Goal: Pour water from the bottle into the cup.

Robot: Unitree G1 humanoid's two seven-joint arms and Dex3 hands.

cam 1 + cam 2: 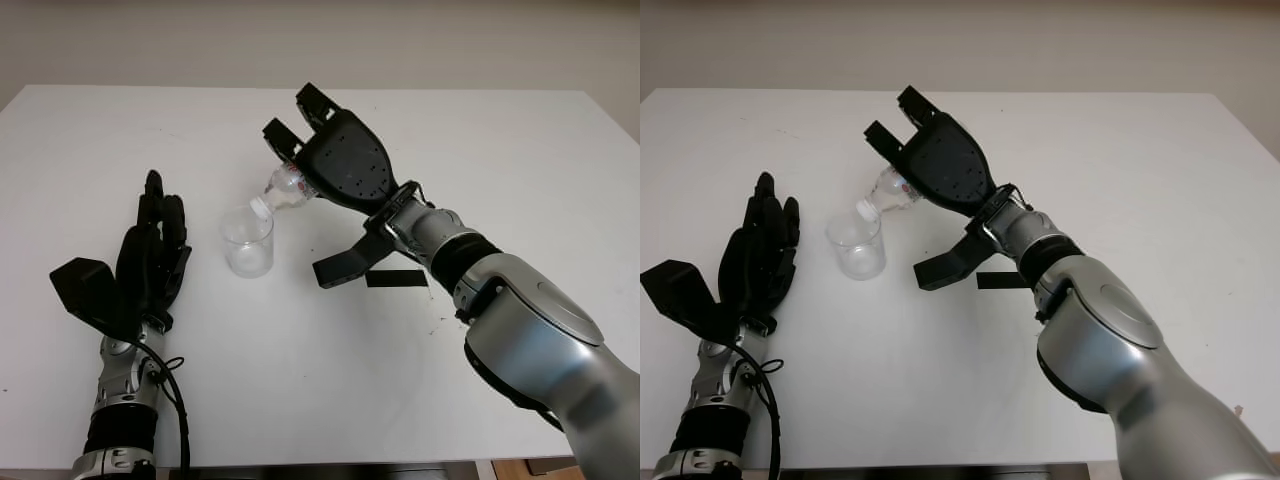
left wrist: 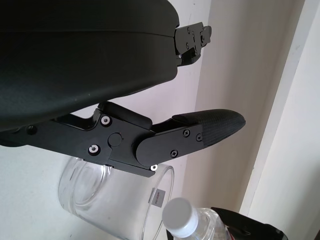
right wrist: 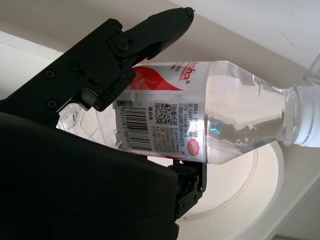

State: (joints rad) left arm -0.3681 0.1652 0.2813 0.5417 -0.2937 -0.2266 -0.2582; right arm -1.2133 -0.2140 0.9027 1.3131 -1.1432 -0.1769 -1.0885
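A clear plastic cup [image 1: 248,241] stands upright on the white table [image 1: 520,170], left of centre. My right hand [image 1: 318,150] is shut on a clear water bottle [image 1: 284,190] with a red and white label [image 3: 160,107]. The bottle is tilted down to the left, its white cap [image 1: 261,207] over the cup's rim. The cap [image 2: 178,218] is still on the bottle. My left hand [image 1: 152,245] is open above the table just left of the cup [image 2: 107,192], not touching it.
A short black strip [image 1: 396,278] lies on the table under my right forearm. The table's far edge meets a pale wall [image 1: 320,40].
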